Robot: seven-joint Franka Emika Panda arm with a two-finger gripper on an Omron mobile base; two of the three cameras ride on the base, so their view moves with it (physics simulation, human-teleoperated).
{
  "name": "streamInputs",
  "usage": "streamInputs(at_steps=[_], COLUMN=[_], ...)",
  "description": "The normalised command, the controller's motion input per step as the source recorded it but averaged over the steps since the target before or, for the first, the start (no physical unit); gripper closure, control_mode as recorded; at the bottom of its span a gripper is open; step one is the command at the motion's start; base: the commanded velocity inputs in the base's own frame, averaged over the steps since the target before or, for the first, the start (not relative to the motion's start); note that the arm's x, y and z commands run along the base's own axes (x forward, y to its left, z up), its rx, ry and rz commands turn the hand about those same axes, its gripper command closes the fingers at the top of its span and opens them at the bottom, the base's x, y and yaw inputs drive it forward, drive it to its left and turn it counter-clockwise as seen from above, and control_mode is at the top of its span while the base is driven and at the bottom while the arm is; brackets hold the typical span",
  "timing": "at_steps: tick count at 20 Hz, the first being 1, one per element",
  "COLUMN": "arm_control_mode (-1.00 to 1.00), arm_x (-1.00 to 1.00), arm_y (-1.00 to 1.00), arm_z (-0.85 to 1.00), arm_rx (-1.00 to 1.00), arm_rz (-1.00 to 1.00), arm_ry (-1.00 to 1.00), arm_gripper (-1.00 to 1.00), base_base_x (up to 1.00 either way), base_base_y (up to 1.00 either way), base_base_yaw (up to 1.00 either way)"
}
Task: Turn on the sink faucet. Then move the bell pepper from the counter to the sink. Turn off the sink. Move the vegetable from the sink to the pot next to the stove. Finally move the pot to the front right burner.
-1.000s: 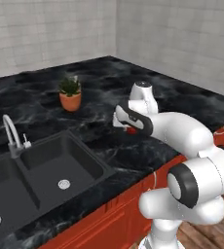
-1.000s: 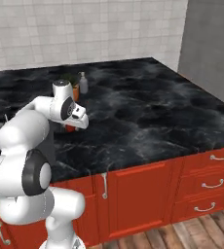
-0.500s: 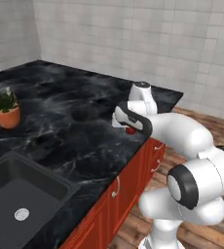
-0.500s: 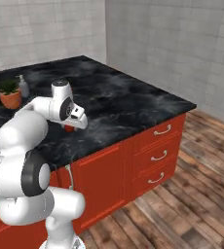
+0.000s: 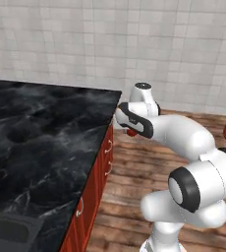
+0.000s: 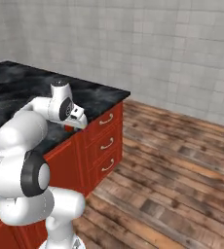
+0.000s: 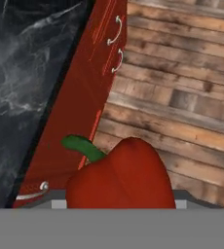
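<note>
At the counter's (image 5: 41, 133) end, past its corner, the gripper (image 5: 129, 131) hangs over the wooden floor (image 5: 134, 197) with the pepper (image 7: 121, 177) in it. No brand, label or writing can be read on anything in sight.

In the left base view the counter fills the 9 o'clock side. Its red cabinet (image 5: 96, 187) drops along its edge, and the white arm (image 5: 183, 135) reaches in from 4 o'clock. A bit of red shows under the hand, just off the counter's corner.

In the right base view the counter (image 6: 16, 92) lies at 10 o'clock, with three handled drawers (image 6: 104, 146) on the cabinet's end. The gripper (image 6: 72, 125) sits just left of them, with the pepper (image 6: 69, 128) a red spot beneath it, against the cabinet's top edge.

In the hand view the pepper sits at 6 o'clock, right up against the camera, its green stem (image 7: 82, 147) pointing toward 10 o'clock. The fingers show on either side of it, open about as wide as the pepper, and the pepper hangs off the floor in their grip. Behind it, counter at 9 o'clock, red cabinet (image 7: 80, 97) down the middle, floor planks (image 7: 182, 87) from 12 to 4 o'clock.
</note>
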Motion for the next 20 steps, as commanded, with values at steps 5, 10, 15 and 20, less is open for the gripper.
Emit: streamInputs(at_steps=[5,10,15,20], arm_control_mode=[1.00,1.00,1.00,1.00], arm_x=[0.00,0.00,0.00,0.00], arm_y=[0.00,0.00,0.00,0.00], arm_z=[0.00,0.00,0.00,0.00], arm_rx=[0.00,0.00,0.00,0.00], arm_rz=[0.00,0.00,0.00,0.00], arm_ry=[0.00,0.00,0.00,0.00], arm_gripper=[1.00,1.00,1.00,1.00], base_base_x=[0.00,-0.03,-0.14,-0.37], base_base_y=[-0.36,-0.32,-0.26,-0.07], base_base_yaw=[-0.60,-0.60,-0.61,-0.61])
